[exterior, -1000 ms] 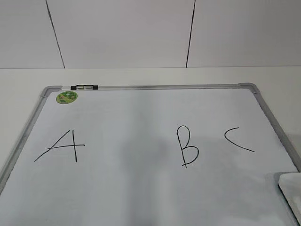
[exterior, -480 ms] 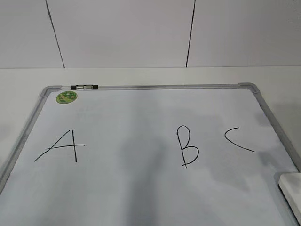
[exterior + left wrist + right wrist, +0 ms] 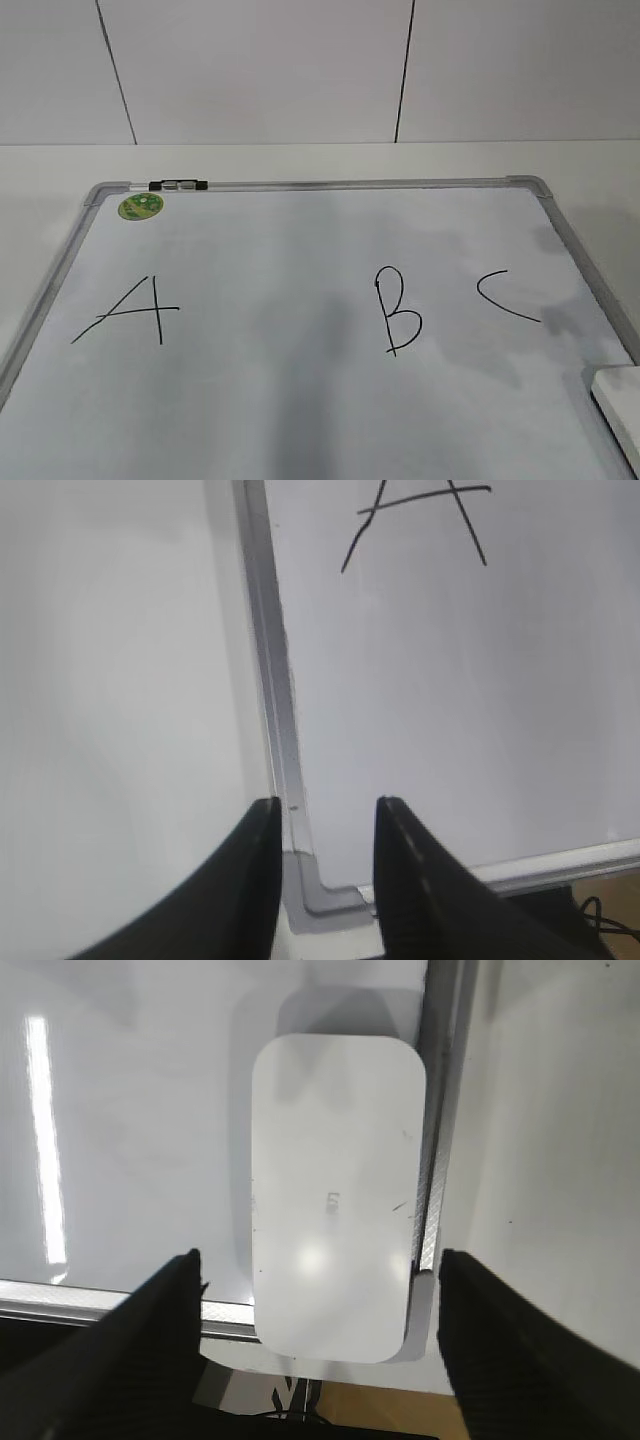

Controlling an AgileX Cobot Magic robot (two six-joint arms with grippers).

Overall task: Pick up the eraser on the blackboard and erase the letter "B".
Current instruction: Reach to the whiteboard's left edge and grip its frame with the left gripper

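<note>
We judged the eraser (image 3: 335,1195), lying flat in the blackboard (image 3: 300,260) corner against its frame, a light, stiff, smooth-topped block best pinched across its long sides by our right pincer (image 3: 315,1290), spread wide over it, the left pincer (image 3: 325,825) narrow and empty.

Left tool (image 3: 325,820) black tapered fingers (smooth), right tool (image 3: 320,1270) black, ribbed texture
</note>
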